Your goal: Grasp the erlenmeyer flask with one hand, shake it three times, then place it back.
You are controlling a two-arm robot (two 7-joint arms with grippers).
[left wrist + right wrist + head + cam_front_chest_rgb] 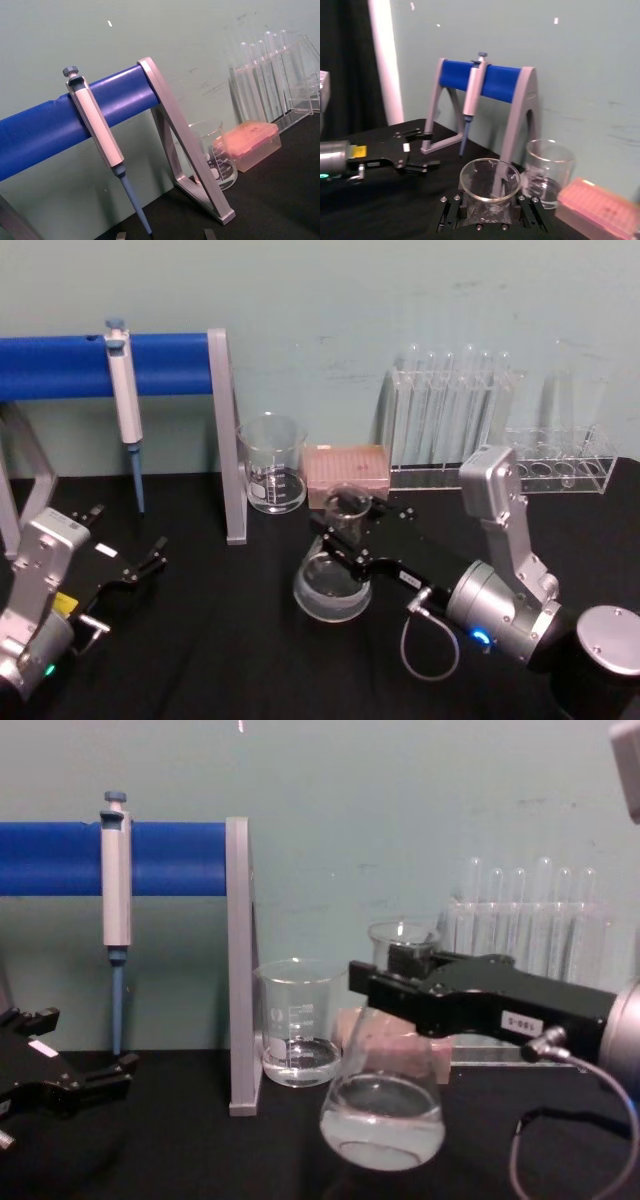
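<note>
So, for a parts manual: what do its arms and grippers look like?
Both arms are silver with black grippers and flat jaws. The right gripper bears a small white label and a looping grey cable; the left gripper has a white tag and yellow sticker.

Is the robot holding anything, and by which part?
The right gripper holds the erlenmeyer flask by its narrow neck; the left gripper is open and empty.

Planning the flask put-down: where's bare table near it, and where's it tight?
Bare black table lies between the left hand and the erlenmeyer flask held by the right hand, toward the near edge. Crowded: the back row, where stand leg, beaker, pink tip box and test-tube racks sit close together.
</note>
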